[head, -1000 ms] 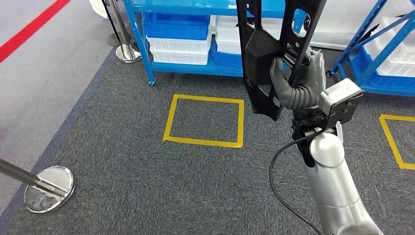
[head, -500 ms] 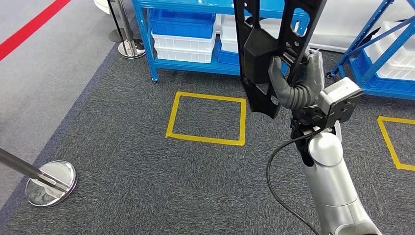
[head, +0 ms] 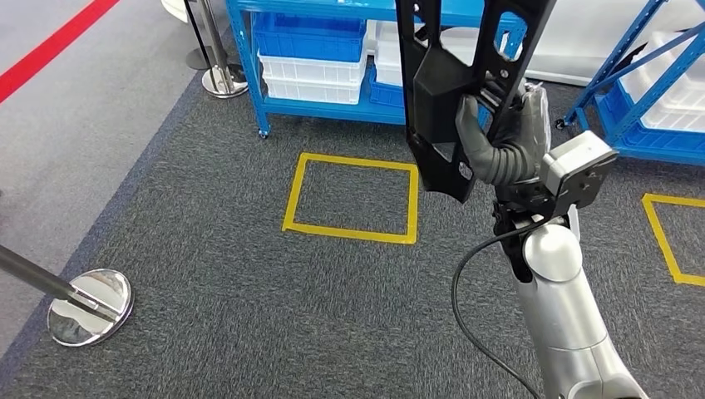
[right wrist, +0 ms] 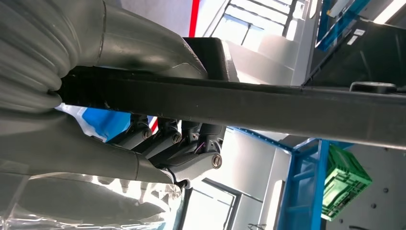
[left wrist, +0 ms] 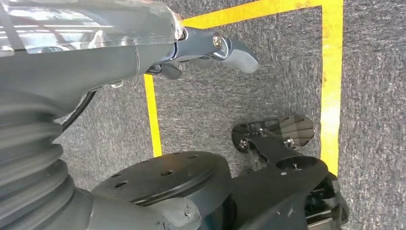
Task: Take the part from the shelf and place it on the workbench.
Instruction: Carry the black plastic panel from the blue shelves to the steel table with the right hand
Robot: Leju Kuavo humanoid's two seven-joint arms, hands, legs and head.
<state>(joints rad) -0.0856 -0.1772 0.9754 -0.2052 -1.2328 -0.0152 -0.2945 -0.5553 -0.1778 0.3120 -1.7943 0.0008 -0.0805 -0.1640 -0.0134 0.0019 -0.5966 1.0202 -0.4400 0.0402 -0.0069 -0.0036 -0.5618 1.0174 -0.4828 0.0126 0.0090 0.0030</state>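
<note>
Gripping the black part (head: 453, 91) upright above the carpet, the right robot hand (head: 507, 137) stays closed around it. The left robot hand (left wrist: 210, 45) hangs empty, fingers apart. The view has barely shifted, and the hold continues; no bench in sight.

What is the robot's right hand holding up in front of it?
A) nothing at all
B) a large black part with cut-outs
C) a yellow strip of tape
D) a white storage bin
B: the right hand grips a large black part with cut-outs, held upright above the grey carpet.
</note>
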